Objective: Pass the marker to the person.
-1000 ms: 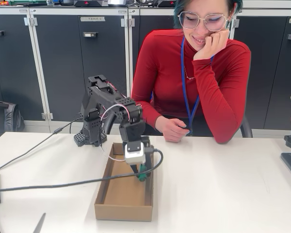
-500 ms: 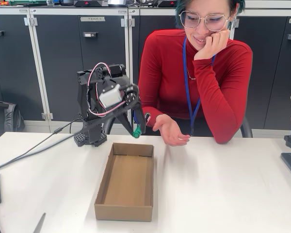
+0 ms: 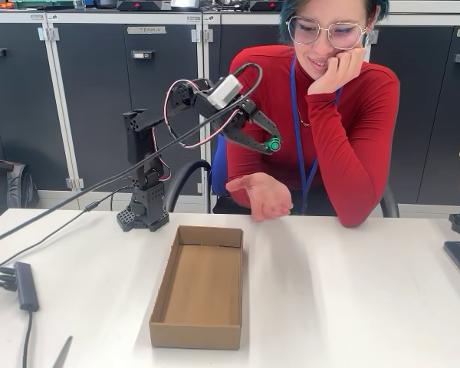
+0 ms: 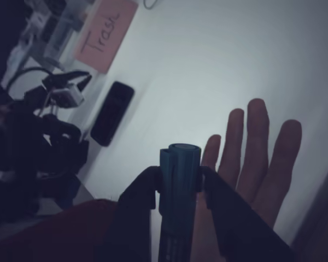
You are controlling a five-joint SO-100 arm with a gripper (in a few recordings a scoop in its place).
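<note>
My gripper [image 3: 270, 142] is raised high above the table, reaching right toward the person [image 3: 330, 123], and is shut on the marker [image 3: 273, 143], whose green end pokes out between the fingers. In the wrist view the marker [image 4: 177, 185] stands clamped between both dark fingers of the gripper [image 4: 177, 188], with the person's open hand [image 4: 251, 164] just beyond it. In the fixed view that hand [image 3: 261, 193] is held palm up, a short way below the marker. The person sits behind the table in a red top, chin resting on the other hand.
An open cardboard box [image 3: 200, 287] lies on the white table [image 3: 353, 307] in front of the arm's base [image 3: 144, 215]. A cable [image 3: 77, 195] runs left from the arm to a small hub [image 3: 24, 285]. Dark cabinets [image 3: 92, 100] stand behind.
The arm has swung up and to the right with the marker, from the box to above the person's hand. The person's hand has turned palm up and lifted off the table.
</note>
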